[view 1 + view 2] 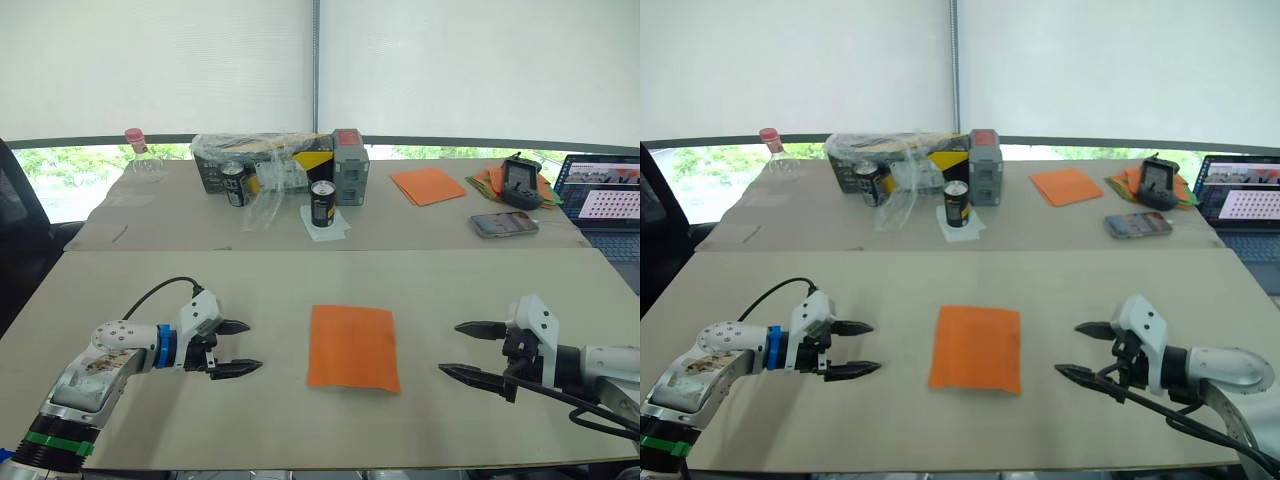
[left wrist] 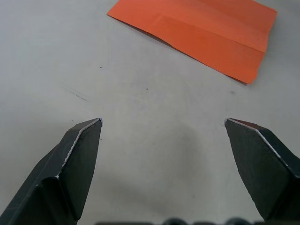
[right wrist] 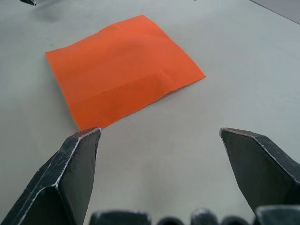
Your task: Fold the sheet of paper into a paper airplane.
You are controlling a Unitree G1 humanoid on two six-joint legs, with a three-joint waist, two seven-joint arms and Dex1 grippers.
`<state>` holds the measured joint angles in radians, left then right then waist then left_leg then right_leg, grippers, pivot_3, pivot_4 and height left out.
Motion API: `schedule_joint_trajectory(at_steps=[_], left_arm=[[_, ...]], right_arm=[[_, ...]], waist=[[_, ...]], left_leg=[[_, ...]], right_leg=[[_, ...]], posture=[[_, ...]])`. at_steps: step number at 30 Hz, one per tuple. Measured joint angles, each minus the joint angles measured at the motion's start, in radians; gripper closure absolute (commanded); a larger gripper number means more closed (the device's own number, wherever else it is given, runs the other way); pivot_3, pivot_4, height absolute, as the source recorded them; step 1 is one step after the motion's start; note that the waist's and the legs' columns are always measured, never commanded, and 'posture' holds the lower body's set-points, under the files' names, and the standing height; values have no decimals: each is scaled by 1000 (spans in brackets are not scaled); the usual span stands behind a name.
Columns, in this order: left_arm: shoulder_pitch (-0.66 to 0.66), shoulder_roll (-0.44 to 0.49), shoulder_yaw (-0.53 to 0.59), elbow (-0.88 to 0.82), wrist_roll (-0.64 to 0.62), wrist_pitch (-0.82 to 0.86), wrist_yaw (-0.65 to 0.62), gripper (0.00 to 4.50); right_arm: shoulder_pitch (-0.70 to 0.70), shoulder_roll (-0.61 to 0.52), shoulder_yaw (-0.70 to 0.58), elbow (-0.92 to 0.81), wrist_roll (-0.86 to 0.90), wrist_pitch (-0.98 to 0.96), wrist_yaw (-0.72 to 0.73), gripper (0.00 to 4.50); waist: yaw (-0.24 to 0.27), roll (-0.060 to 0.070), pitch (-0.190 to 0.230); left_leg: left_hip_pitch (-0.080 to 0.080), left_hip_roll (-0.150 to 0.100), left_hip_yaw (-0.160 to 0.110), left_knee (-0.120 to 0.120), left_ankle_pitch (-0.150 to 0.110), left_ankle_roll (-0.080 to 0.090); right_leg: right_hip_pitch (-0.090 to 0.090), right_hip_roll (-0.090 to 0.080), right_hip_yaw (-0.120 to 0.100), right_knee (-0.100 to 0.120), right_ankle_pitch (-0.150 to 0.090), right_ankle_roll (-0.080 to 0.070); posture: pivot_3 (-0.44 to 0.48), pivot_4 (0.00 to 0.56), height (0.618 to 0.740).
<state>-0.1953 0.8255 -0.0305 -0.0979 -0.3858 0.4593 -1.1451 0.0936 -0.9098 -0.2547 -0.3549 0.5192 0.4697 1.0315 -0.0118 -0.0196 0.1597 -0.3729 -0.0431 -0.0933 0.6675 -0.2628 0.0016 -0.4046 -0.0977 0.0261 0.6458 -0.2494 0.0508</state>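
Observation:
The sheet of paper (image 1: 352,346) is bright orange and roughly square. It lies flat on the near table between my two arms, with faint crease lines across it (image 3: 126,77). My left gripper (image 1: 240,348) is open a short way to its left, fingers pointing at it and holding nothing. To the right of the sheet my right gripper (image 1: 467,350) is also open and empty, pointing back toward it. Neither gripper touches the paper (image 2: 201,33). No paper airplane shape is visible.
On the far table stand two dark cans (image 1: 322,203), a box under clear plastic (image 1: 265,160), a grey box (image 1: 350,153), a bottle (image 1: 137,150), a paler orange sheet (image 1: 428,185), an orange-and-green paper pile (image 1: 492,181), a phone (image 1: 505,224) and a laptop (image 1: 604,198).

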Motion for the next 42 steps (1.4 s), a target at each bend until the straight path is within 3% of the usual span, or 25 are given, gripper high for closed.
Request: schedule_joint_trajectory(at_steps=[8, 16, 22, 26, 29, 39, 42], left_arm=[[-66, -10, -5, -14, -113, 99, -88, 36], [-257, -50, -102, -43, -127, 136, -171, 2554], [-371, -138, -265, 24, -16, 91, -183, 4478], [-405, -222, -331, 95, 52, 51, -166, 4478], [-420, -271, -364, 133, 89, 35, -147, 4500], [-391, -335, -395, 218, 211, 30, -12, 4500], [-382, -348, -393, 200, 217, 49, 14, 4500]], right_arm=[[40, 0, -27, -31, -23, -8, -12, 0], [88, -3, -54, -174, 7, 67, -57, 0], [133, 16, -70, -265, 12, 107, -133, 0], [161, 25, -72, -318, 12, 138, -189, 0], [186, 34, -72, -362, 11, 154, -220, 756], [173, 84, -3, -390, -36, 175, -336, 4266], [143, 86, 30, -376, -64, 175, -353, 4433]], waist=[[4, 0, 0], [1, 0, 0], [1, -1, 0], [1, -1, 1], [2, -2, 1], [0, -2, 1], [1, -2, 1]], left_leg=[[0, 0, 0, 0, 0, 0], [0, 0, 1, 1, 0, 0], [0, -2, 7, 1, 0, 0], [0, -2, 9, 1, 0, 0], [-1, -2, 9, 2, 0, 0], [0, -2, 9, 2, 0, 1], [0, -2, 9, 3, 0, 1]], right_leg=[[0, 0, 0, 0, 0, 0], [1, 1, 0, 0, 0, 0], [1, 1, 0, 0, 0, 0], [1, 1, 1, 0, 0, 0], [1, 1, 1, 0, 0, 0], [0, 1, 3, 1, 0, 1], [1, 1, 3, 1, 0, 1]], posture=[[0, 150, 740], [0, 150, 740], [0, 150, 740], [0, 150, 740], [0, 150, 740], [0, 150, 740], [0, 150, 740]])
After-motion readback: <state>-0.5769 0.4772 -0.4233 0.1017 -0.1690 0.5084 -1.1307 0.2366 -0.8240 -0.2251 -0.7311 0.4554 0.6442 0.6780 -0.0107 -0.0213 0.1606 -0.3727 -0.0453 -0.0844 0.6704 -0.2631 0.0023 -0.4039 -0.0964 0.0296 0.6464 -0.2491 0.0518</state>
